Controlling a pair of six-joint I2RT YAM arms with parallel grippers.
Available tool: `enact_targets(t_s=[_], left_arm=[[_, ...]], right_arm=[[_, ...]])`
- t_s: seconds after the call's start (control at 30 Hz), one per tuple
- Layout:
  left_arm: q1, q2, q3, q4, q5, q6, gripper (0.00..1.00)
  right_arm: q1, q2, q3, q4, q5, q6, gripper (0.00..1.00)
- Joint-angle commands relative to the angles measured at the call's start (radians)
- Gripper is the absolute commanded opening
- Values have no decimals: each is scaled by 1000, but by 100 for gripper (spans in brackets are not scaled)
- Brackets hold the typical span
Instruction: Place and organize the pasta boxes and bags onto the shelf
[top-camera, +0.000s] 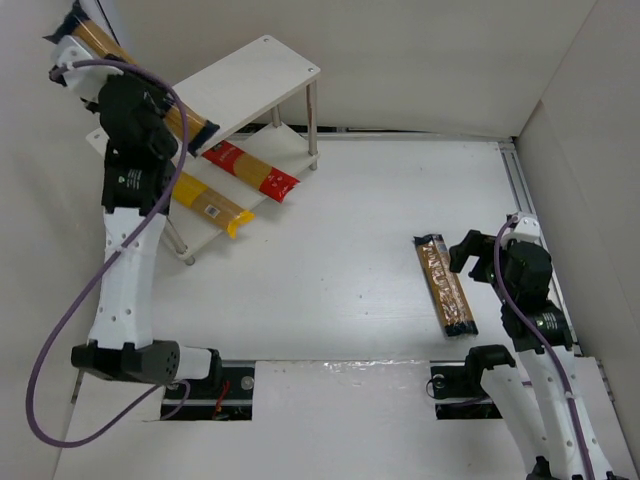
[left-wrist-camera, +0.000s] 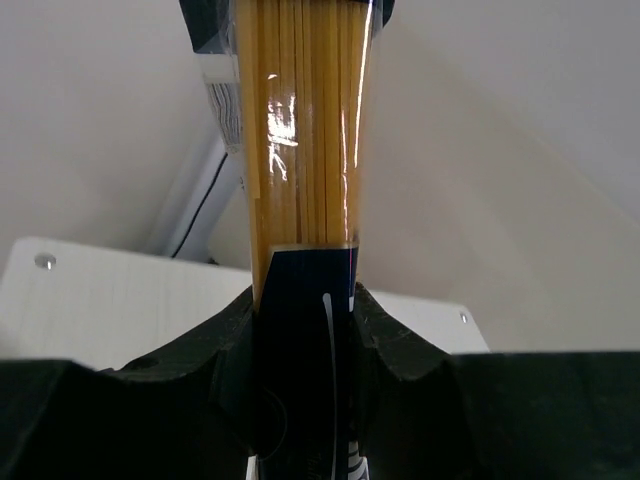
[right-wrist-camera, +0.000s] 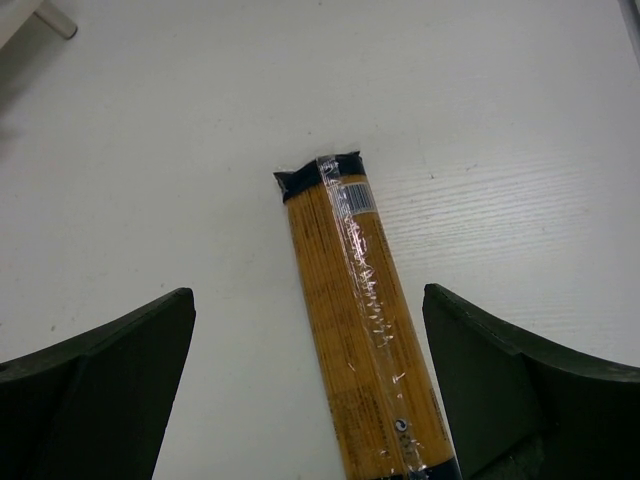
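At the far left corner of the bench (top-camera: 330, 250), the left claw (top-camera: 160, 108) is clamping the yellow pack with the dark blue label (top-camera: 95, 45), holding it up in the air at a slant. In the left wrist view, both fingers (left-wrist-camera: 225, 375) are pressing against the blue label end of that pack (left-wrist-camera: 305, 130), with the strands of spaghetti running away from the camera. One end is pointing into the corner and the other is hanging at the near-left edge of the shelf (top-camera: 260, 75). Whether the pack is touching the upper board I cannot tell.

On the lower board, the red pack (top-camera: 250, 170) and the plain yellow pack (top-camera: 210, 205) are lying side by side and parallel. Their near ends are reaching the board's front edge.

Over on the right side, the brownish-orange pack (top-camera: 445, 285) is lying flat on the bench, well apart from the shelf. The right claw (top-camera: 470, 255) is hovering just beside and above it, spread wide and gripping nothing. From the right wrist camera, the pack (right-wrist-camera: 360, 340) is lying between the two parted fingers (right-wrist-camera: 110, 370), closer to the right one and touching neither. Its dark far end is pointing away across the bench.
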Motion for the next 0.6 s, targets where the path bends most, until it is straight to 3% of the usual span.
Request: enact_targets(t_s=[0.0,0.07,0.17,0.37,0.43,0.57], left_arm=[[119,112,146,31,95,-117,0],[205,193,229,-52,222,-177,0],[245,238,252,-90,325,-186,0],[275,259,252,-182,309,-143,0],[295,259,240,-205,373,-143,0],[304,250,194,-229,349,-134,6]], right_arm=[[6,-3,6,47,11,-6,100],[6,-3,6,47,11,-6,100],[6,-3,6,47,23,-6,100],[6,31,15,47,32,-6,100],[6,59,15,47,32,-6,100],[6,117,24,26,54,3,100]])
